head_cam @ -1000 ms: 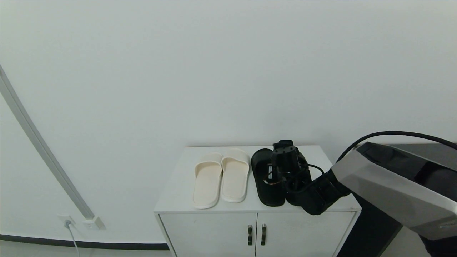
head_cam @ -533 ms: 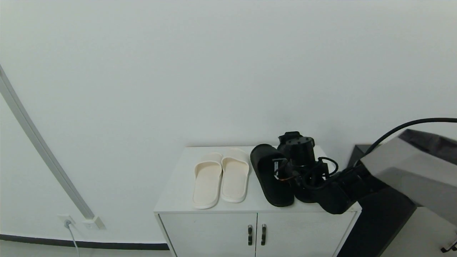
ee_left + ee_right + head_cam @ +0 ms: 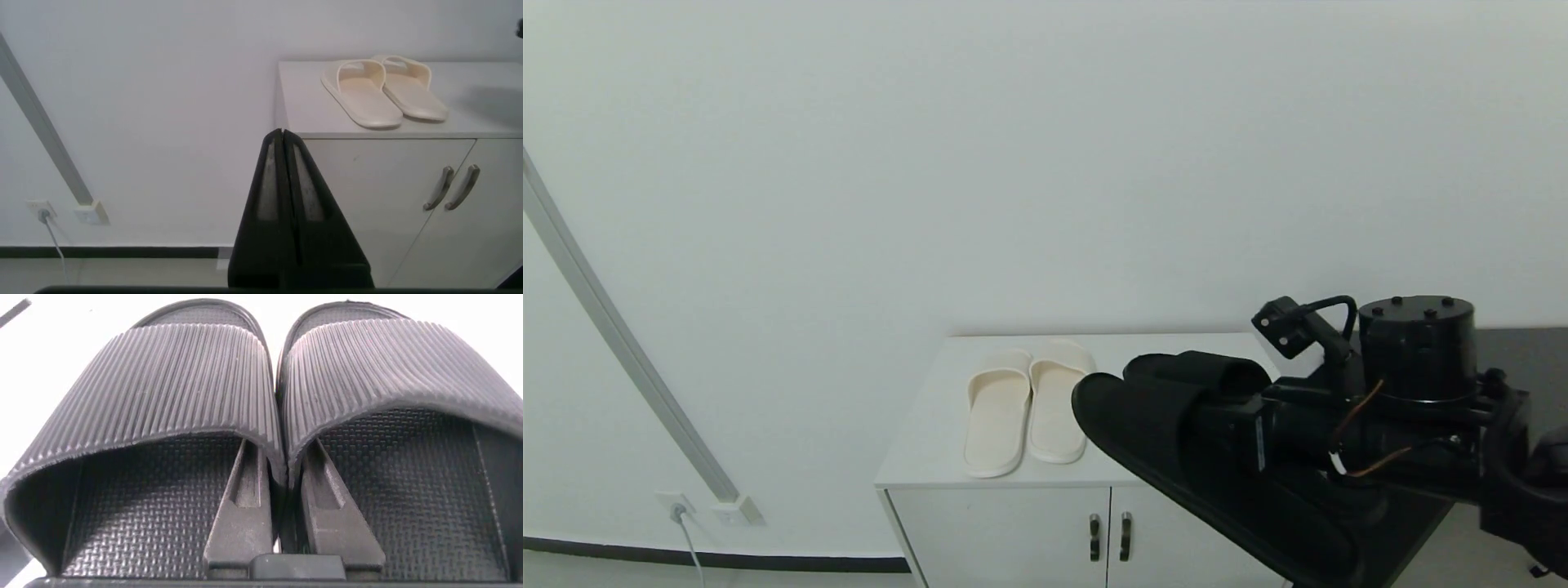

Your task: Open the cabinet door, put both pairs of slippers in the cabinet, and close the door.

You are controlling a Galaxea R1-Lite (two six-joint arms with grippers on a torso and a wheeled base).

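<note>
Both black slippers (image 3: 1168,416) hang in the air in front of the cabinet's right half, held side by side. My right gripper (image 3: 1241,437) is shut on them; in the right wrist view one finger sits inside each slipper (image 3: 188,400), pinching the two inner strap walls together around the gripper (image 3: 280,457). The white slippers (image 3: 1027,408) lie side by side on the white cabinet top (image 3: 931,441). Both cabinet doors are shut, their handles (image 3: 1109,536) meeting at the middle. My left gripper (image 3: 283,143) is shut and empty, low and left of the cabinet (image 3: 368,188), with the white slippers (image 3: 384,82) above it.
A grey conduit (image 3: 613,327) runs diagonally down the wall to a socket (image 3: 674,502) with a cable plugged in, left of the cabinet. A dark surface (image 3: 1527,343) lies to the cabinet's right. Open floor lies left of the cabinet.
My right arm has lifted the black slippers off the cabinet top and drawn them toward me and to the right. The white slippers have not moved.
</note>
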